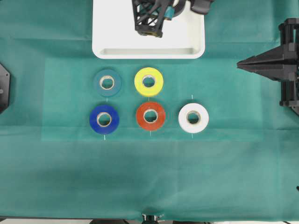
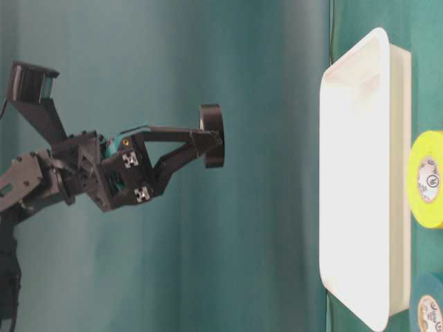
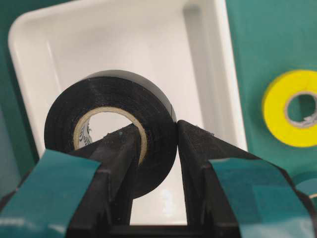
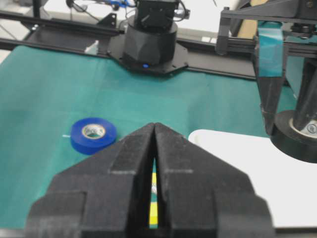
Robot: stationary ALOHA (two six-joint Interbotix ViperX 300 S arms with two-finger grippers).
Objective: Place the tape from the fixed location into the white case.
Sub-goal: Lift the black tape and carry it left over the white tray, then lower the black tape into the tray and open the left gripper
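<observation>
The tape (image 3: pixel 111 129) is a black roll with a pale core. My left gripper (image 3: pixel 153 130) is shut on it, one finger through the core and the other against the outer wall. It hangs in the air over the white case (image 3: pixel 44 64), apart from the case's floor, as the table-level view shows with the tape (image 2: pixel 212 135) and the white case (image 2: pixel 360 173). From overhead the left arm (image 1: pixel 149 18) covers the roll above the white case (image 1: pixel 105 44). My right gripper (image 4: pixel 155 126) is shut on nothing and rests at the right edge, right gripper (image 1: pixel 240 64).
Five rolls lie on the green cloth in front of the case: teal (image 1: pixel 107 82), yellow (image 1: pixel 148 81), dark blue (image 1: pixel 104 119), red (image 1: pixel 150 115) and white (image 1: pixel 193 117). The right arm's frame (image 1: pixel 289 65) stands at the right edge.
</observation>
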